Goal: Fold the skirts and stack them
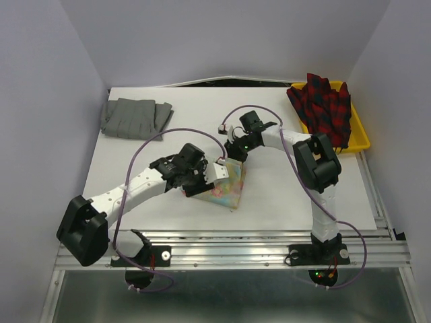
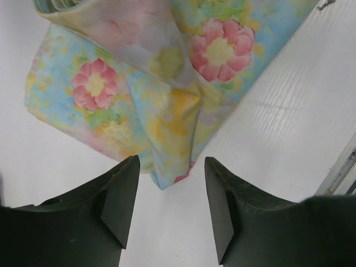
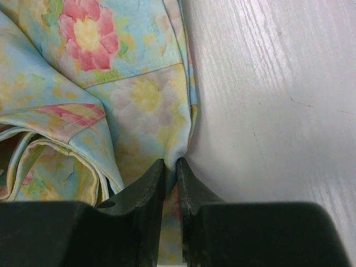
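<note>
Three skirts: pastel floral cloth skirt (image 1: 227, 187) mid-table, its edge pinched by right gripper (image 3: 171, 162); left gripper (image 2: 167, 167) parted, holding nothing, at its corner; grey pleated skirt (image 1: 135, 116) at ten o'clock, red plaid skirt (image 1: 326, 108) at two; open white table (image 1: 289, 195) toward five.

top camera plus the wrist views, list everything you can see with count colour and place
floral skirt: one, pastel yellow-pink-blue, partly folded, mid table
grey skirt: one, plain grey, table's far left corner
plaid skirt: one, red and dark, heaped in the tray
tray: one, yellow, far right
table: one, white, under everything
left gripper: one, black, open at a floral skirt corner
right gripper: one, black, shut on the floral skirt's edge
</note>
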Available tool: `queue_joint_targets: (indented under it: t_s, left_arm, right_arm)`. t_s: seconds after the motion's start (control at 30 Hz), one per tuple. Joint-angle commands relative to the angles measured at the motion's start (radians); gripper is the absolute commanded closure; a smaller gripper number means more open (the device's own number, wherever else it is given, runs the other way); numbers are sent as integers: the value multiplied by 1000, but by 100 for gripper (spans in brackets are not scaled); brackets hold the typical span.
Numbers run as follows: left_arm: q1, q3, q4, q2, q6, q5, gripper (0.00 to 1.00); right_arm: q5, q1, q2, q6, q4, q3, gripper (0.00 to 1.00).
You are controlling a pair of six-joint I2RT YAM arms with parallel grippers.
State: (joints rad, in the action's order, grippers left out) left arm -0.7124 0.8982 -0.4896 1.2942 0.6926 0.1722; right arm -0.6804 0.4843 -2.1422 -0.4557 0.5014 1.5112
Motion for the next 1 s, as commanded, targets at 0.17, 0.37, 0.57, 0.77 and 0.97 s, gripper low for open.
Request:
queue_joint_targets:
  t_s: [0.17,0.37,0.57,0.77,0.97]
  left_arm:
    - [-97,-79,193,28,-71,-66,41]
    - [-102,-79,276,99,-93,-106,49]
    - [-96,-71,304,140,-103,-114,73]
    - [5,-21,197,85,-88,9,100]
    - [97,62,50,92,-79,191,100]
  right_arm:
    - [102,8,-65,-1,86,4,80]
    - [107,8,-61,-6,97,4,80]
    - [111,8,-61,-21,98,-2,80]
    - [120,8,-56,-37,98,-6,80]
    - [122,8,-50,-49,98,-16,80]
